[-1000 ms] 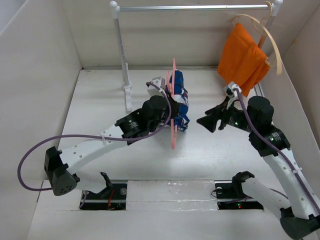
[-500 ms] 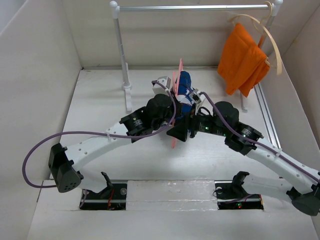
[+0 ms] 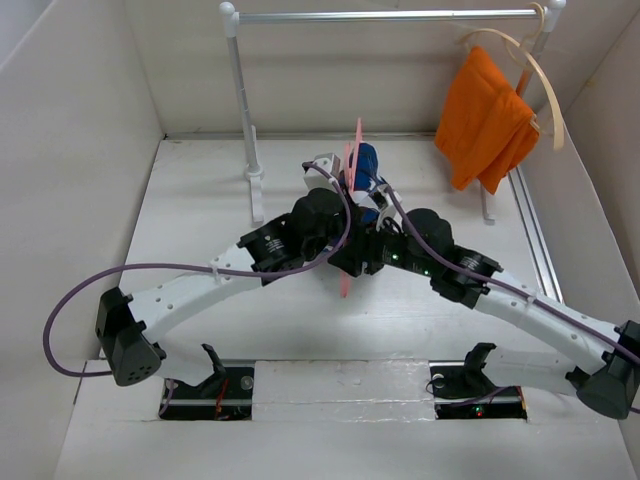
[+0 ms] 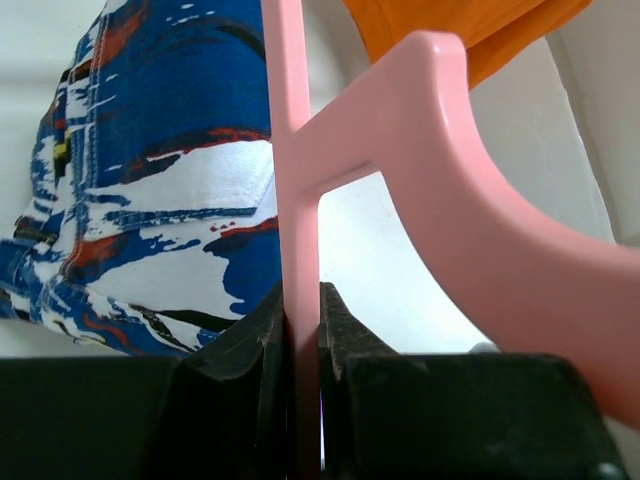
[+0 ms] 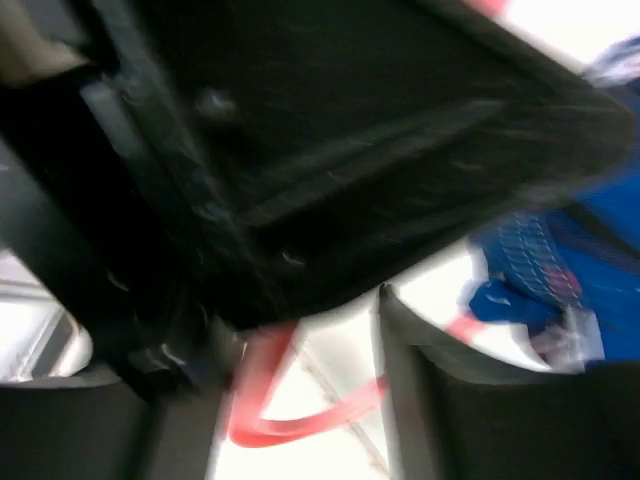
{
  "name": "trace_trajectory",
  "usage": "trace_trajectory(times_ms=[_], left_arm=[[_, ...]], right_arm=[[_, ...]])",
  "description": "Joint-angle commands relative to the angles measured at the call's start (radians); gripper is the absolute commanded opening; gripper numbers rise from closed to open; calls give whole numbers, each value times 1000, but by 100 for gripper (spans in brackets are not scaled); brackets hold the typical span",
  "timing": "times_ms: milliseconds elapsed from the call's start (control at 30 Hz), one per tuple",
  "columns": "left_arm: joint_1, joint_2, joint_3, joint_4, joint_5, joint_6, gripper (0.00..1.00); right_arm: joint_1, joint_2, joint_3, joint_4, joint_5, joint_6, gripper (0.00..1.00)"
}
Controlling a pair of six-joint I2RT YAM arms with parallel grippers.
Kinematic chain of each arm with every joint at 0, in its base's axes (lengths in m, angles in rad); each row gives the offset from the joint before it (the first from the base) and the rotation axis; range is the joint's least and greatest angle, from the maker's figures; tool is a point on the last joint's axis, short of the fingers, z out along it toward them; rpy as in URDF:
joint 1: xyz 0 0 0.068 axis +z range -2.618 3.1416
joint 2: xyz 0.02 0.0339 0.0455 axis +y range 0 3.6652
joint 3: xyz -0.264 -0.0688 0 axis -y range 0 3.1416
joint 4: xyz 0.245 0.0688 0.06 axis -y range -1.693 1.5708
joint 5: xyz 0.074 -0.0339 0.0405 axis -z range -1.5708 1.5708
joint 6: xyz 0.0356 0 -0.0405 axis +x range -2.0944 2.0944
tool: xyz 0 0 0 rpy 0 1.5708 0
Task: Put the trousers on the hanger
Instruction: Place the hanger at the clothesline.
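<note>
White-walled booth, white table [image 3: 200, 200], and the garment rail [image 3: 380, 15] at the back is carrying the orange cloth [image 3: 485, 115] on its cream hanger [image 3: 550, 95]. The right gripper [image 5: 300, 400] is sweeping in. A second ago it was sitting well off to the right; now it is tucking in just beside the left gripper [image 4: 300, 330], with its fingers apparently spread around the pink hanger [image 4: 480, 200], though that view is blurry. The left gripper is pinching the hanger's bar, and the trousers [image 4: 170, 200] are draping over it above mid-table. I'm reading this as a handover of the hanger to the right gripper.

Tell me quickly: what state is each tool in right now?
Left tool: closed on the hanger, clamping its straight bar.
Right tool: looks open, nothing gripped; the view is blurred.
</note>
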Motion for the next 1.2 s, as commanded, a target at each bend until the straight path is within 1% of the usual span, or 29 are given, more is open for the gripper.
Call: trace_trajectory(times_ms=[0, 33, 100, 133, 233, 300, 333, 400, 500, 533, 600, 633, 667, 733, 800, 900, 933, 967, 1000, 1100, 1133, 1167], left_arm=[[-2, -82, 57, 167, -8, -7, 0], [-2, -83, 56, 167, -5, -7, 0], [-2, -83, 56, 161, -3, -9, 0], [-2, -86, 56, 159, -3, -7, 0], [-2, -101, 48, 151, -9, -12, 0], [-2, -111, 42, 147, -14, -9, 0], [16, -118, 45, 147, -2, -7, 0], [43, -123, 59, 139, 58, -7, 0], [70, -126, 99, 132, 107, 3, 27], [82, -131, 110, 131, 119, 10, 40], [94, -134, 146, 128, 138, 16, 49], [94, -135, 163, 127, 141, 22, 55], [94, -134, 204, 121, 145, 40, 59], [94, -134, 220, 119, 150, 48, 60], [94, -137, 260, 84, 153, 63, 61], [103, -163, 268, 81, 153, 73, 62], [103, -183, 265, 82, 150, 74, 62], [103, -195, 245, 82, 144, 74, 62], [103, -207, 232, 82, 127, 71, 62], [113, -256, 174, 69, 89, 68, 64], [113, -273, 162, 58, 81, 63, 64], [113, -281, 131, 35, 78, 59, 64]], right_arm=[[1, 36, -1, 82, 14, 3, 54], [1, 37, -4, 103, 7, 0, 30], [11, 27, -12, 143, 8, 11, 20], [11, 23, -13, 155, 3, 13, 12], [11, -6, -14, 185, -23, 20, 0], [11, -29, -4, 182, -26, 28, 0], [11, -45, 6, 176, -23, 29, 0], [11, -78, 23, 151, -10, 33, 0], [-29, -97, 57, 130, -43, 23, 0], [-55, -98, 63, 126, -53, 20, 0], [-87, -94, 72, 125, -92, 11, 0], [-104, -92, 72, 136, -107, 11, 0], [-150, -92, 72, 154, -151, 6, 0], [-167, -89, 77, 172, -164, 5, 0], [-218, -86, 101, 182, -202, -4, 0], [-310, -75, 147, 186, -269, -18, 0], [-334, -66, 175, 220, -288, -18, 0], [-363, -62, 193, 226, -331, -17, 0], [-420, -56, 212, 235, -351, -17, 0], [-512, -17, 285, 252, -426, -17, 0], [-575, -8, 307, 257, -441, -15, 0], [-606, 19, 342, 263, -472, -15, 0]])
